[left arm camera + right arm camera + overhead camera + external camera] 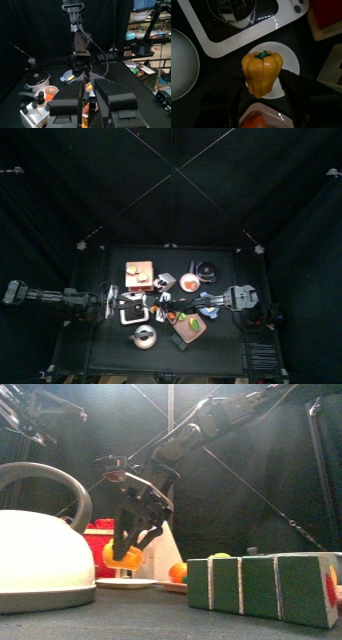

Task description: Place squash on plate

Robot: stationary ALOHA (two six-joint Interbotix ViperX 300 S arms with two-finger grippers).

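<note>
While black curtains (pixel 80 188) ring the crowded table (pixel 107 343), the right end effector (pixel 261 92) pinches a yellow squash (pixel 262 72) over the plate (pixel 288 57).

Right arm reaching across the table, left arm drawn back

The right gripper (pixel 130 549) points down near the tabletop's middle, jaws spread wide around a yellow squash (pixel 261 74); the left gripper (pixel 87 102) points sideways well above the table toward the left edge, seemingly half open.
</note>
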